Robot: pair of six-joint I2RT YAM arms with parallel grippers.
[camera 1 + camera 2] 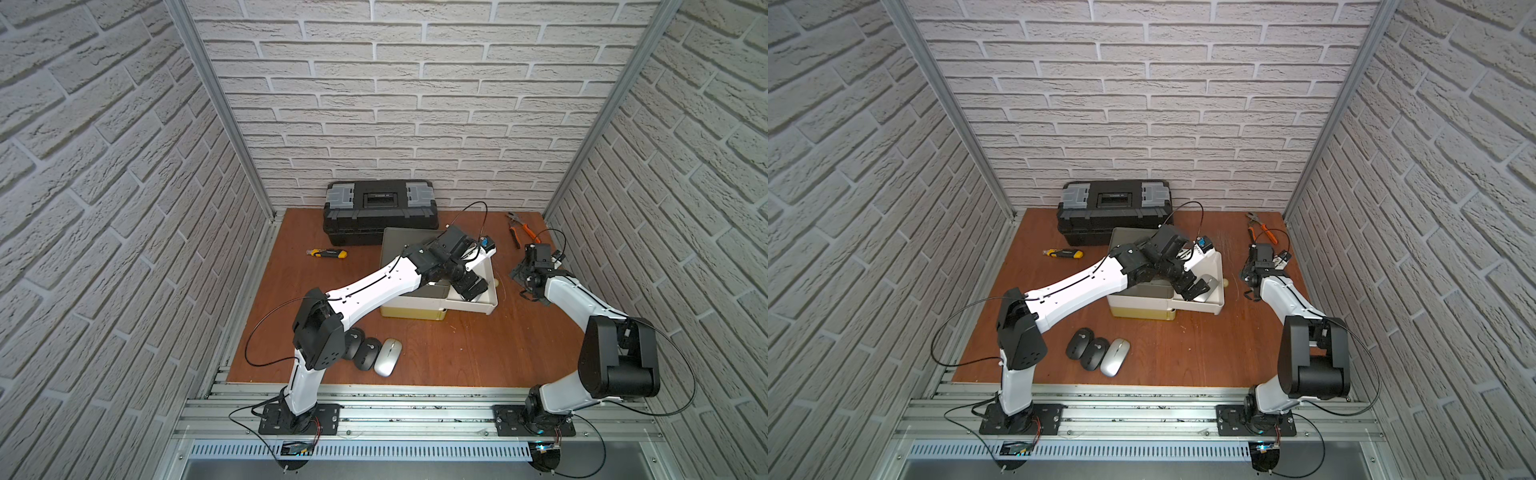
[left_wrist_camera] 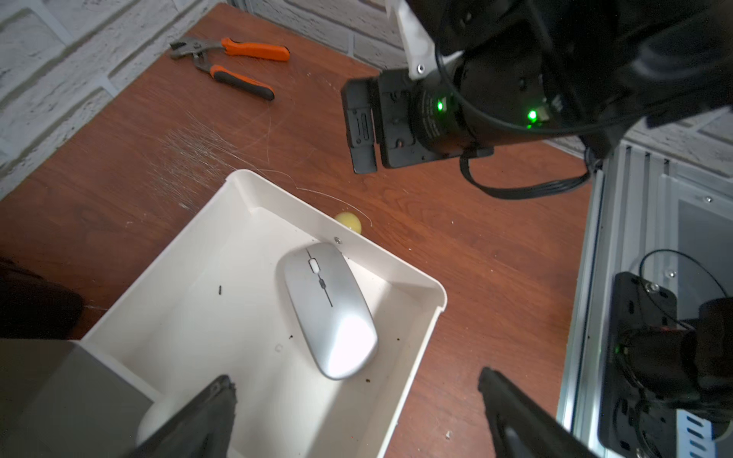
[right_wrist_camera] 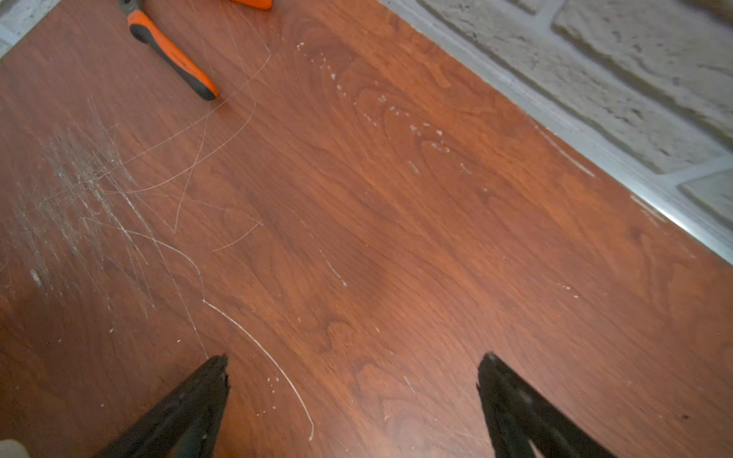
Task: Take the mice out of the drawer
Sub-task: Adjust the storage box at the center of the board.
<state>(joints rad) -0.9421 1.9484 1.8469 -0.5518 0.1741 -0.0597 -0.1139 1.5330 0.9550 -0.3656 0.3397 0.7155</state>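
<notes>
Silver mouse lies diagonally in the drawer, wheel end toward knob.

Scratched wooden table carries toolbox, knife, pliers, drawer unit — three mice (front).

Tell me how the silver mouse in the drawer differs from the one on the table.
The drawer mouse lies in the white drawer; the table mouse lies on the wood tabletop. The table mouse sits beside two black mice; the drawer mouse has none beside it. The open left hand hovers above the drawer mouse; no hand is near the table mouse. Both are silver and oval.
</notes>
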